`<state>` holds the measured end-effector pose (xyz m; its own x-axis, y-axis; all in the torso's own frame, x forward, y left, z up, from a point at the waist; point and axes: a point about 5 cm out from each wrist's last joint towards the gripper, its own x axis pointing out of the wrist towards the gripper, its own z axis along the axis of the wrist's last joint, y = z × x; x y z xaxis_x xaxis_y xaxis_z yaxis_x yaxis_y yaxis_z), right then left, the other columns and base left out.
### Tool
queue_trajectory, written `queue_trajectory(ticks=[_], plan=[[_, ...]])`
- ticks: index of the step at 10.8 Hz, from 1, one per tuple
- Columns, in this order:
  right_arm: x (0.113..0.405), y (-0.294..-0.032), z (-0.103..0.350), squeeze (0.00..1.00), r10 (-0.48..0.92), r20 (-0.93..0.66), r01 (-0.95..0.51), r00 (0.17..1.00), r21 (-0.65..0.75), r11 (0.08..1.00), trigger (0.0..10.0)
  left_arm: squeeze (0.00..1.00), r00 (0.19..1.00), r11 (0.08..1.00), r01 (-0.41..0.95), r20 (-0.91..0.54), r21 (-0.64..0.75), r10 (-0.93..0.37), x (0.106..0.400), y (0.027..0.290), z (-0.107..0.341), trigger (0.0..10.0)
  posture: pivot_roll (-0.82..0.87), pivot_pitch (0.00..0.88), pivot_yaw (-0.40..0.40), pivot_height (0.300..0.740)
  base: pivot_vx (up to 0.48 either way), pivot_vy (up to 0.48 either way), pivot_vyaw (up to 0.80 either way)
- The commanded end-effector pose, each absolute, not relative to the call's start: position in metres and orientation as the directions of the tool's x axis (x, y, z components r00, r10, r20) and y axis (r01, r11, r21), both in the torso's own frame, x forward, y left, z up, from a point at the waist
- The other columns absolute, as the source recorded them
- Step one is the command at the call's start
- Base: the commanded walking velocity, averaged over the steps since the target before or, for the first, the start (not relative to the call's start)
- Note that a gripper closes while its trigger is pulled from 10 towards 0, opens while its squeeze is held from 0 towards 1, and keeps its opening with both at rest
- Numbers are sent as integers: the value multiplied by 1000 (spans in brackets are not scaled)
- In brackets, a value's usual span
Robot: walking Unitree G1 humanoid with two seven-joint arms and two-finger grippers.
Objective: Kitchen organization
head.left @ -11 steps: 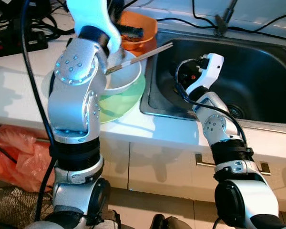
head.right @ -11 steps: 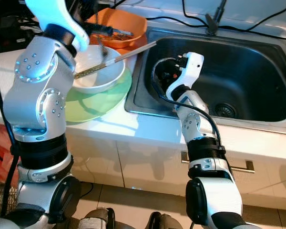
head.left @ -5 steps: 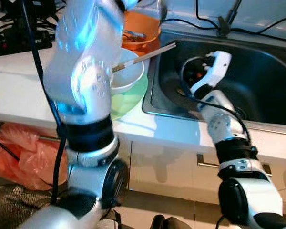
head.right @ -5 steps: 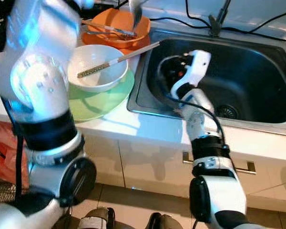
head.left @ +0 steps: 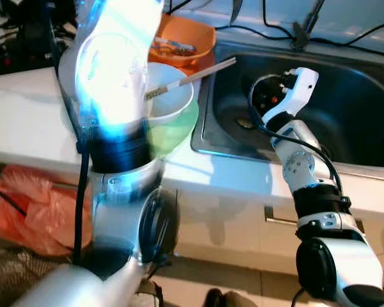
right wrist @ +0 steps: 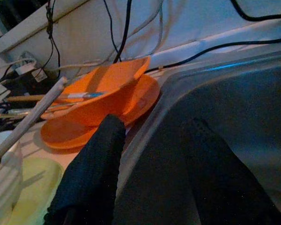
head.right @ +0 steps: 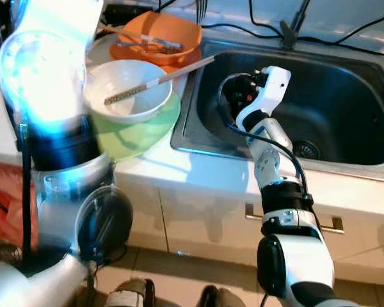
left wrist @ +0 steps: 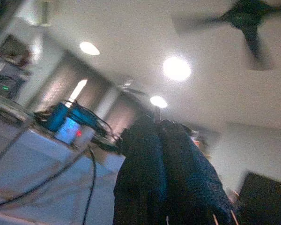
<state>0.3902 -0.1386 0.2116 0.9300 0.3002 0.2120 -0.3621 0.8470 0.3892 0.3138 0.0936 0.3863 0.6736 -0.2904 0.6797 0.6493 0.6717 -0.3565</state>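
Observation:
A white bowl with chopsticks across it sits on a green plate on the counter. Behind it an orange bowl holds several utensils and rests on an orange plate. My left arm is raised high and blurred. Its gripper is shut and points at the ceiling, and a thin utensil hangs above the sink's back edge. My right gripper is open and empty above the steel sink, near its left edge.
Black cables and a tap base run along the back of the counter. A red plastic bag hangs from a cabinet handle at the left. Cabinet doors with a handle are below the sink.
My left arm swung up from the orange bowl, carrying a thin utensil towards the sink's back edge. The right arm stayed above the sink, and the camera shifted slightly.

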Motion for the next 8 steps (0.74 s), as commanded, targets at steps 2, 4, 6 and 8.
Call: queue_trajectory(ticks=[2, 4, 6, 8], plan=[[389, -146, 212, 0, 267, 231, -342, 936, 406, 848, 10000, 0, 709, 491, 690, 635, -532, -308, 321, 81, 335, 10000, 207, 130, -62, 740, 0, 0, 0], [388, -144, 210, 0, 277, 238, -355, 931, 411, 840, 10000, 0, 727, 394, 682, 627, -616, -280, 326, 84, 320, 10000, 201, 129, -63, 740, 0, 0, 0], [388, -147, 214, 0, 265, 259, -355, 929, 422, 834, 10000, 0, 687, 379, 721, 671, -580, -281, 319, 85, 322, 10000, 206, 125, -66, 740, 0, 0, 0], [388, -144, 214, 0, 270, 263, -362, 926, 421, 832, 10000, 0, 688, 411, 718, 661, -562, -298, 322, 90, 317, 10000, 206, 122, -63, 740, 0, 0, 0]])
